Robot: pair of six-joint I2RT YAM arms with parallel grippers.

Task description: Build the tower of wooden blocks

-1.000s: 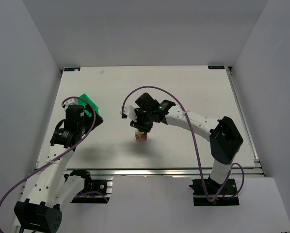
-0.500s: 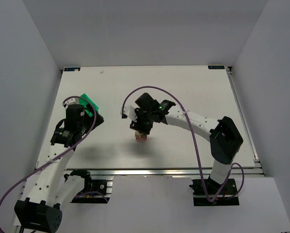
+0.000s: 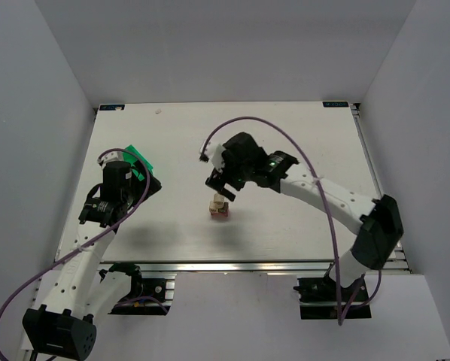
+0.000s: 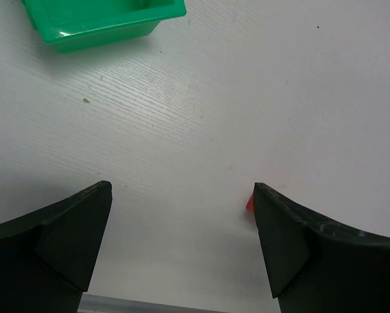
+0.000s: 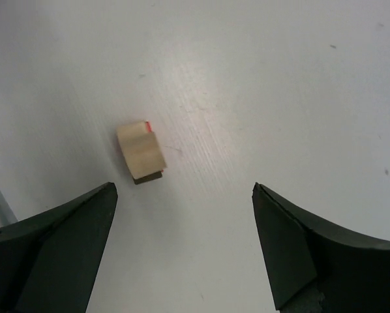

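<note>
The wood block tower (image 3: 220, 207) stands free near the table's middle, a pale beige cube on top and a red-orange block at the base. From above, the right wrist view shows the tower (image 5: 141, 151) as beige tops with a red sliver. My right gripper (image 3: 219, 183) hovers open just behind the tower, nothing between its fingers (image 5: 182, 254). My left gripper (image 3: 135, 197) is open and empty over bare table at the left; a red corner of the tower (image 4: 250, 203) peeks past its right finger.
A green plastic bin (image 3: 141, 164) sits at the left behind the left gripper, also seen as the bin (image 4: 100, 19) at the top of the left wrist view. The table's near edge rail (image 3: 232, 265) runs in front of the tower.
The right gripper has opened, let go of the top beige cube and drawn up and back to the right. The left arm has stayed put.
</note>
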